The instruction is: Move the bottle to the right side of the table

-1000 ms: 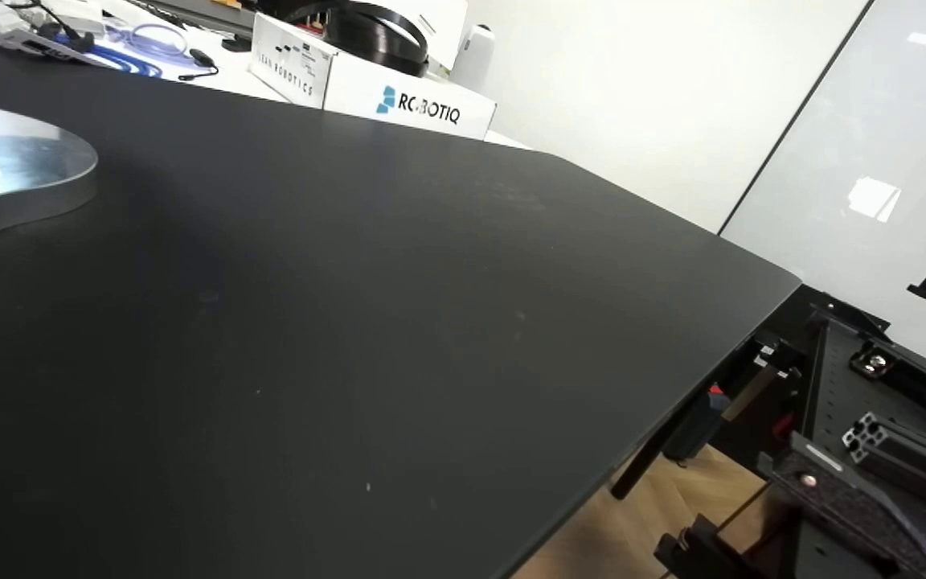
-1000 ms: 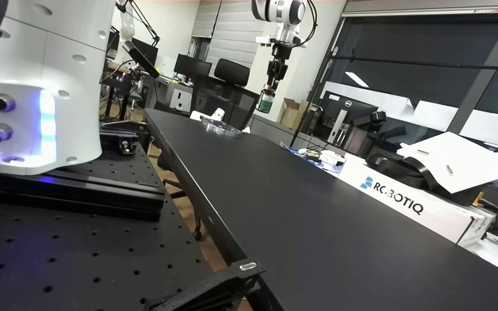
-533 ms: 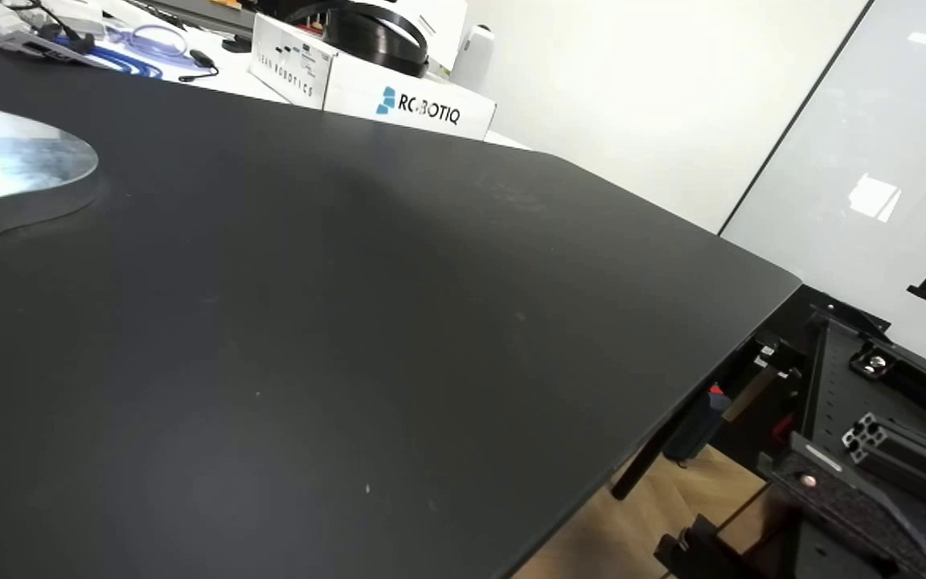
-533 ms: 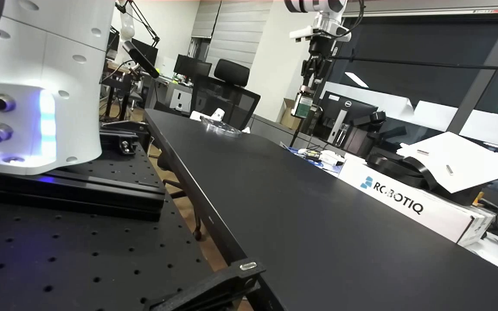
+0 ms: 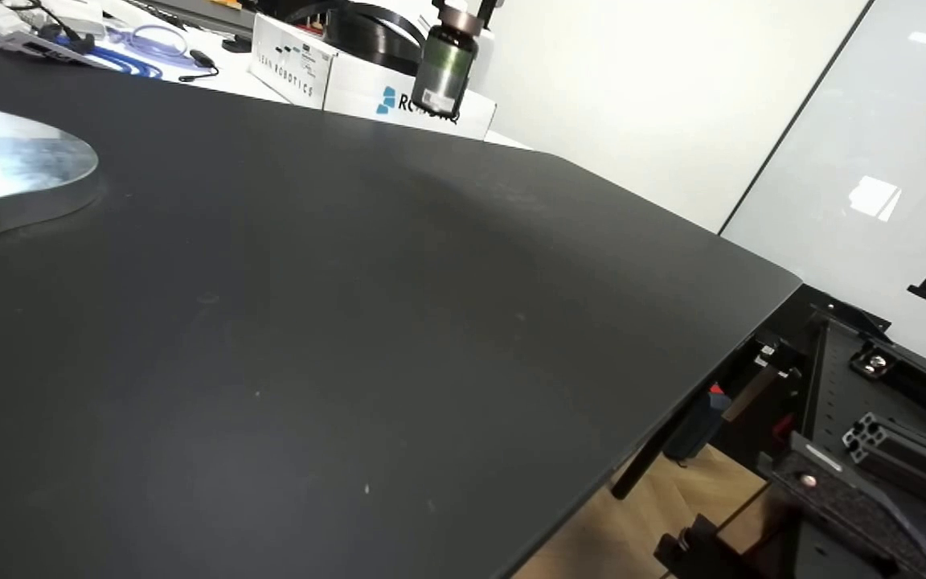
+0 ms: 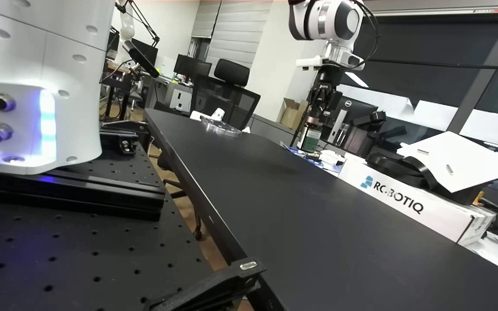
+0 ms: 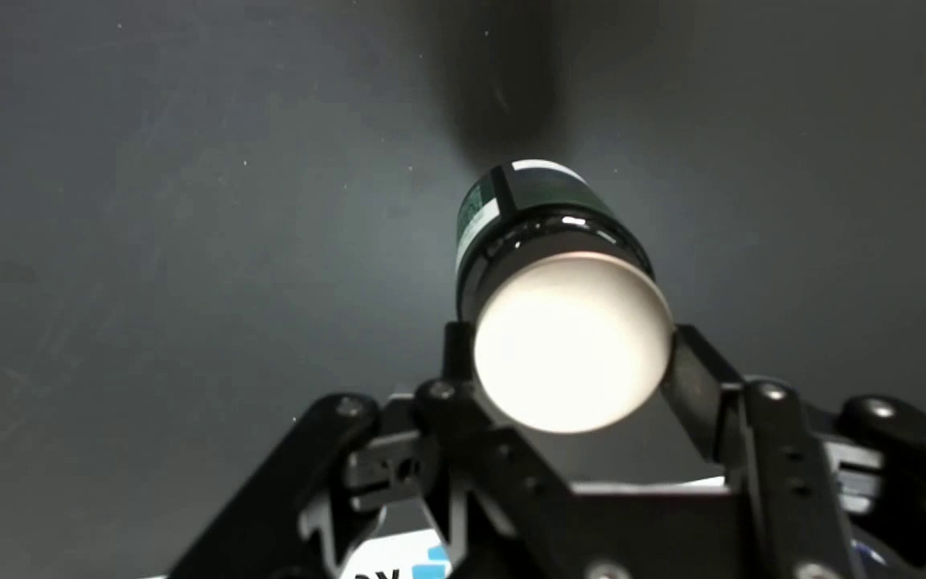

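Note:
The bottle is small and dark with a green label and a pale cap. It shows in both exterior views [image 5: 444, 72] [image 6: 311, 138] and in the wrist view [image 7: 547, 189]. My gripper [image 7: 572, 350] is shut on its cap, with one finger pad [image 7: 692, 378] on each side. In an exterior view the gripper [image 6: 316, 117] points down and holds the bottle, slightly tilted, in the air. The black table [image 5: 366, 322] lies below, and the bottle's shadow falls on it. In an exterior view most of the gripper is cut off by the top edge.
A shiny silver round-edged piece [image 5: 29, 161] lies on the table, also in an exterior view [image 6: 221, 128]. A white box with blue lettering [image 6: 387, 196] stands along the far edge, with cables [image 5: 149, 48] beside it. The robot's base [image 6: 46, 99] stands across the near edge.
In an exterior view the held bottle has moved right, then lower. It has come into the top of the view where it was out of sight before. The grip stays shut.

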Tool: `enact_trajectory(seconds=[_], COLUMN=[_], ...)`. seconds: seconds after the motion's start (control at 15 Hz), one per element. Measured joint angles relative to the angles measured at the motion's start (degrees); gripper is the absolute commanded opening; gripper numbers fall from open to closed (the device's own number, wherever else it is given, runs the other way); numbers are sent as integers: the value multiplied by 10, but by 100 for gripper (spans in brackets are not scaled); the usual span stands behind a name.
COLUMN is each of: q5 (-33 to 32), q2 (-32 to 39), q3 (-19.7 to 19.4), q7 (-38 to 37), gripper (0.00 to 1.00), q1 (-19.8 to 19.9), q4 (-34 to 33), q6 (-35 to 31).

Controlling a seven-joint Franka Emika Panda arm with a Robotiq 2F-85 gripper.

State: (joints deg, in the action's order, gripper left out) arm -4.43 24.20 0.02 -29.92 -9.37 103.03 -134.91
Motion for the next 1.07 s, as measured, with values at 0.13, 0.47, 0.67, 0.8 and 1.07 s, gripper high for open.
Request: enact_trajectory(seconds=[0.13, 0.47, 0.67, 0.8, 1.07], q5=[1, 13, 24, 33, 38], q2=[14, 41, 41, 33, -53], q3=[-4, -4, -4, -3, 3], q7=[0, 0, 3, 9, 17], gripper=[35, 35, 91, 100, 100], q1=[1, -4, -7, -9, -11], q4=[30, 54, 57, 58, 81], q6=[-37, -81, -84, -85, -78])
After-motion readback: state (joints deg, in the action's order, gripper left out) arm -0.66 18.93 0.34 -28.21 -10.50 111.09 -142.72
